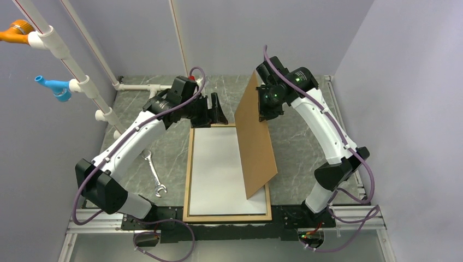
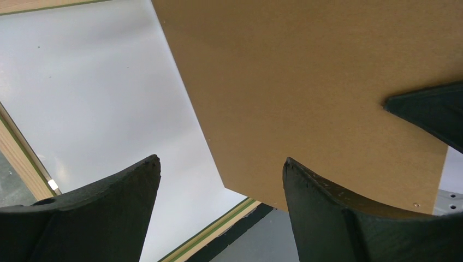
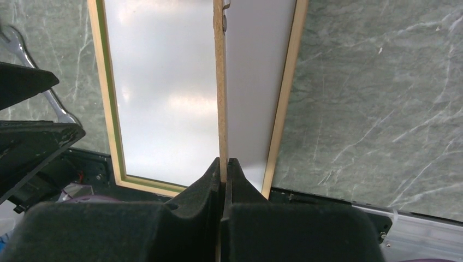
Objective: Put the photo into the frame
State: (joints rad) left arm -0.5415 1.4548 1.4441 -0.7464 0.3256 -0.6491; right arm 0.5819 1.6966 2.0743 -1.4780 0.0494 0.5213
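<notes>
The frame [image 1: 189, 174] lies flat on the table, its tan border with a green inner edge [image 3: 284, 93] facing up. The photo [image 1: 218, 169] fills it, plain white side up [image 2: 98, 87] [image 3: 164, 93]. My right gripper [image 1: 266, 109] [image 3: 224, 161] is shut on the raised right edge of a brown backing board [image 1: 255, 136] [image 3: 219, 82]. The board stands steeply tilted, with its lower edge on the right half of the photo. My left gripper [image 1: 217, 112] [image 2: 221, 160] hovers open above the frame's far end, beside the board [image 2: 316, 76], with nothing between its fingers.
A wrench [image 1: 154, 173] [image 3: 16, 46] lies on the marble table left of the frame. White pipes [image 1: 82, 82] with orange and blue fittings rise at the back left. A metal rail [image 1: 229, 224] runs along the near edge just below the frame.
</notes>
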